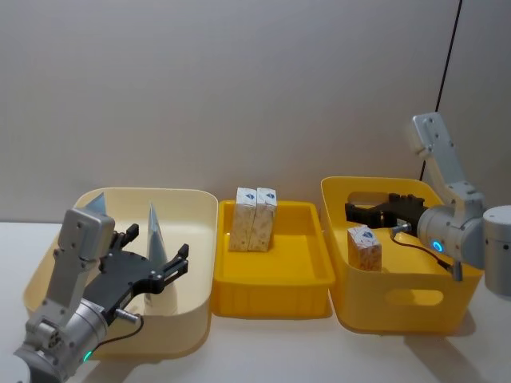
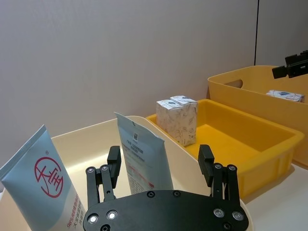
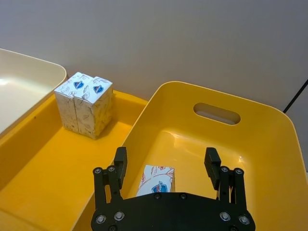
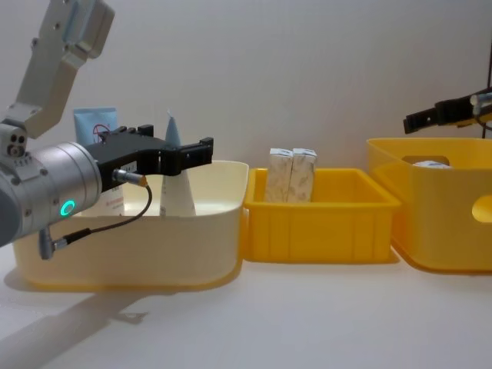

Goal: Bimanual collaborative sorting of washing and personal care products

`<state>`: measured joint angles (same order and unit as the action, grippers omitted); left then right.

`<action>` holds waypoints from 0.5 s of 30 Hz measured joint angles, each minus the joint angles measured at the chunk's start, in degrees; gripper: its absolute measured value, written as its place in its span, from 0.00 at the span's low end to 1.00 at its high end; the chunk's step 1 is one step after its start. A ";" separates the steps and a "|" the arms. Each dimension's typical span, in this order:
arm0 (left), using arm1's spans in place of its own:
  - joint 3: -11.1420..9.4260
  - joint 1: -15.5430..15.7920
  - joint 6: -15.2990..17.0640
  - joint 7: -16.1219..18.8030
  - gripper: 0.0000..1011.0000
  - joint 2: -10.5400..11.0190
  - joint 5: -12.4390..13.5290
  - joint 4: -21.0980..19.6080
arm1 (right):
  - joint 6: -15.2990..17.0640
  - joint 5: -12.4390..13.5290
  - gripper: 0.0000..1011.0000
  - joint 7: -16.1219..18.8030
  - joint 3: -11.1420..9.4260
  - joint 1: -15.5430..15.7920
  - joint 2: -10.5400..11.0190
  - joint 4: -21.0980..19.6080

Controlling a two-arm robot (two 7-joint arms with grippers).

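Note:
Two light-blue-and-white tubes (image 2: 41, 185) (image 2: 143, 154) stand in the cream bin (image 1: 192, 239) on the left. My left gripper (image 1: 156, 251) hovers open over that bin, its fingers (image 2: 114, 161) on either side of the nearer tube (image 1: 154, 227) without touching it. A pair of white cartons (image 1: 255, 219) with peach pattern stands upright in the yellow tray (image 1: 271, 279) in the middle. Another carton (image 3: 156, 180) lies in the deep yellow bin (image 1: 399, 303) on the right. Just above it, my right gripper (image 3: 166, 163) is open and holds nothing.
The three containers stand side by side on a white table, against a plain grey wall. The front half of the yellow tray (image 3: 43, 178) is bare. The deep bin has a handle slot (image 1: 413, 298) in its front wall.

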<state>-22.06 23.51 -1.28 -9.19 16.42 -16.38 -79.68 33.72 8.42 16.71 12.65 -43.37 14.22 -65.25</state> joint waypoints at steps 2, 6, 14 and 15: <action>0.08 0.45 -0.01 -0.34 0.99 -0.18 -0.06 0.64 | 0.00 0.00 0.99 0.00 0.00 0.00 0.00 0.00; 0.13 1.02 0.11 -0.86 0.99 -0.30 -0.05 1.48 | 0.00 0.00 0.99 0.00 0.00 0.00 0.00 0.00; 0.07 1.92 1.65 -1.48 0.99 -0.10 0.79 2.41 | 0.00 0.00 0.99 0.00 0.00 0.00 0.00 0.00; 0.07 1.99 1.75 -1.52 0.99 -0.07 0.86 2.44 | 0.00 0.00 0.99 0.00 0.00 0.00 0.00 0.00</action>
<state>-21.99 25.50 0.47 -10.71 16.36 -15.53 -77.23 33.73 8.42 16.71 12.65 -43.36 14.22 -65.25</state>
